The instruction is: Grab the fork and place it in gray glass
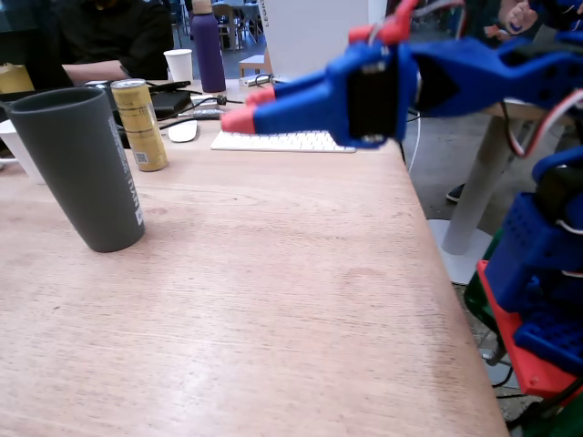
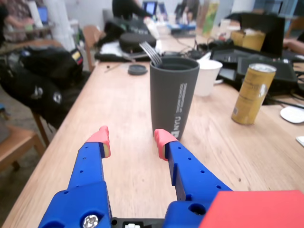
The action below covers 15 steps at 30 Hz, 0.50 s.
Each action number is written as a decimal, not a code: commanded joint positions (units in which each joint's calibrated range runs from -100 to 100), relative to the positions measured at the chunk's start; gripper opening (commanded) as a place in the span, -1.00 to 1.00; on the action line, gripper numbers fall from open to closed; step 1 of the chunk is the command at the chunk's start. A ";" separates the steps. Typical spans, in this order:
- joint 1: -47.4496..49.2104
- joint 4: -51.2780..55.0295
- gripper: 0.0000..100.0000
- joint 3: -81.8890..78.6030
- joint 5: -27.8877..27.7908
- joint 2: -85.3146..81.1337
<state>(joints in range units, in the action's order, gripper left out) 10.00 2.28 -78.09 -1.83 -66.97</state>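
The gray glass (image 1: 82, 168) stands upright on the wooden table at the left of the fixed view. It also shows in the wrist view (image 2: 173, 97), straight ahead of the gripper. The fork (image 2: 151, 51) stands inside the glass, and only its silver tines show above the far rim in the wrist view. In the fixed view the fork is hidden. My gripper (image 2: 133, 140) is open and empty. It hangs above the table, some way back from the glass, with its red-tipped fingers pointing at it. It also shows in the fixed view (image 1: 248, 106).
A gold can (image 1: 139, 123) stands close behind the glass, and shows in the wrist view (image 2: 251, 92). A white cup (image 2: 207, 76), a white keyboard (image 1: 282, 141), a mouse (image 1: 182, 131) and a purple bottle (image 1: 208, 45) lie farther back. The table edge (image 1: 446, 273) runs along the right.
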 commanded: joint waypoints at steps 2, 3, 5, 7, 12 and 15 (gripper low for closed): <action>0.15 0.19 -0.58 -6.34 0.34 -7.64; 0.15 0.19 -0.58 -8.51 0.34 -9.36; 0.15 0.27 -0.59 -13.23 0.34 -13.48; 0.32 0.27 -0.59 -17.48 0.39 -16.56; 3.70 8.89 -0.59 -21.44 0.44 -21.37; 4.55 19.56 -0.59 -21.44 0.44 -24.28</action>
<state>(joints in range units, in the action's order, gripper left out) 13.86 15.61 -99.10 -1.54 -89.19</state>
